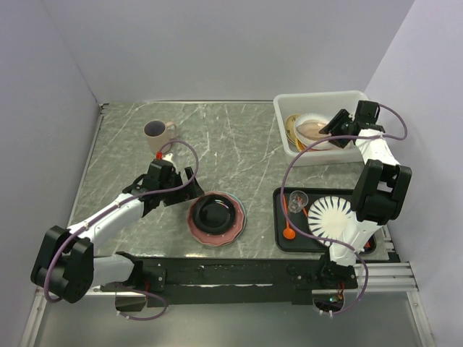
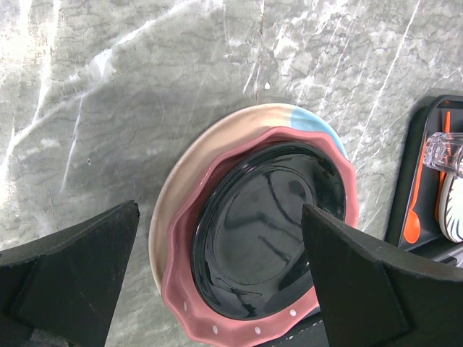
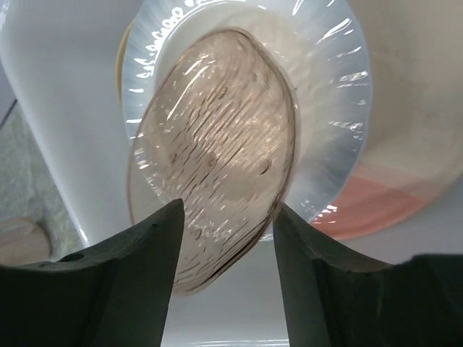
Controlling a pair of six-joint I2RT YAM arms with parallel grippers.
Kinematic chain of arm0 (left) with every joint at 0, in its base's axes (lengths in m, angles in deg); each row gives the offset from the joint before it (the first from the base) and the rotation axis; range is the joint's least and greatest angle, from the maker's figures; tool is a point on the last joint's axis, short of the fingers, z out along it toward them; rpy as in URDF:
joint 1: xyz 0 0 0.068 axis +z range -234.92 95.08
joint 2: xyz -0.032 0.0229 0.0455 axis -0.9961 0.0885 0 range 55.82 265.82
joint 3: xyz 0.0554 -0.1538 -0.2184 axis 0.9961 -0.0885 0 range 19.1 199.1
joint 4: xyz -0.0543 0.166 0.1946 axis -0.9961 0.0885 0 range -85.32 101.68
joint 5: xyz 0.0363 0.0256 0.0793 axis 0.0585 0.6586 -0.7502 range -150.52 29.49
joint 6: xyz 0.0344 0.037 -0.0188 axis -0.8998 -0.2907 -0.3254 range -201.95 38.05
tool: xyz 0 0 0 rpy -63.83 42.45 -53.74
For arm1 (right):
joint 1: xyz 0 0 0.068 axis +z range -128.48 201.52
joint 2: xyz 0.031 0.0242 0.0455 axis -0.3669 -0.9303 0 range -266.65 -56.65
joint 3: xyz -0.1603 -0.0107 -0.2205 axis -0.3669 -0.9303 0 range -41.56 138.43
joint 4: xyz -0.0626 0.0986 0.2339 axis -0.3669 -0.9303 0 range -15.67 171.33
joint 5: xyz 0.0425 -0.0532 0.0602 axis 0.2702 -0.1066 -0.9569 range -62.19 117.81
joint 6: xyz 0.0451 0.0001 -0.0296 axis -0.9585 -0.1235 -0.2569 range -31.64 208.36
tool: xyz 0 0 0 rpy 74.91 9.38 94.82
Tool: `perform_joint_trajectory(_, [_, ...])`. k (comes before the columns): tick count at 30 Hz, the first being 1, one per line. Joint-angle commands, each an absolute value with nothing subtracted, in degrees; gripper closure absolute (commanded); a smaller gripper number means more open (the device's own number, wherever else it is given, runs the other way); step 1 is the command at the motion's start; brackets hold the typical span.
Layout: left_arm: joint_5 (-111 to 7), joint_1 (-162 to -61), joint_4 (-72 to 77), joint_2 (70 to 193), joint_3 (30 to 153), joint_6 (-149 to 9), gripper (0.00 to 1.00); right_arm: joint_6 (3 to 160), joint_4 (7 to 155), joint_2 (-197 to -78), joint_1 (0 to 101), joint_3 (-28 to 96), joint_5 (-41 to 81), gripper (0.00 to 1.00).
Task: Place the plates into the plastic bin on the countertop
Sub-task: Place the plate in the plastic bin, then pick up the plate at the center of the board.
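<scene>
On the countertop (image 1: 231, 137) lies a stack of plates: a black plate (image 1: 215, 212) (image 2: 268, 224) on a pink dotted one (image 2: 184, 303), on a cream one with a blue edge (image 2: 170, 195). My left gripper (image 1: 189, 181) (image 2: 219, 210) hangs open just left of the stack and holds nothing. The plastic bin (image 1: 318, 95) (image 3: 58, 87) stands at the back right. In it a small cream plate (image 3: 217, 123) lies tilted on a white plate (image 3: 333, 87), above an orange one (image 3: 376, 206). My right gripper (image 1: 331, 129) (image 3: 228, 204) is open, its fingers either side of the cream plate's near rim.
A black tray (image 1: 278, 231) at the front right carries a white plate with black stripes (image 1: 331, 215), a glass (image 1: 296, 196) and an orange spoon (image 1: 289, 230). A mug (image 1: 159, 134) stands at the back left. Grey walls close in the countertop on three sides.
</scene>
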State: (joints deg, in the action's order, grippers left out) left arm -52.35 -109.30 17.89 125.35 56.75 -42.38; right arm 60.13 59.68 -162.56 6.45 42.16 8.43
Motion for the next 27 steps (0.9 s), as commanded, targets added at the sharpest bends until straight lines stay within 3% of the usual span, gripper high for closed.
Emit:
perform_joint_trajectory(1, [-51.6,-109.3,16.9,124.1,57.8,-43.9,0.01,62.2,57.3,-162.6,7.5,46.3,14.4,0.32])
perform_joint_trajectory(6, [-51.4,-109.3,16.9,124.0,57.5,-43.9,0.01,62.8,55.7,-161.4,8.9,46.9,22.7,0.12])
perform_joint_trajectory(10, [-51.3,-109.3,17.0,123.4,57.3,-43.9,0.01,63.2,55.7,-159.2,10.5,46.7,27.4,0.07])
perform_joint_trajectory(19, [-49.2,-109.3,15.8,122.6,56.5,-44.0,0.01,63.2,62.7,-150.7,12.6,40.3,30.0,0.03])
perform_joint_trajectory(27, [-43.6,-109.4,13.5,122.5,55.1,-44.6,0.01,63.8,62.4,-150.0,15.2,40.0,28.0,0.03])
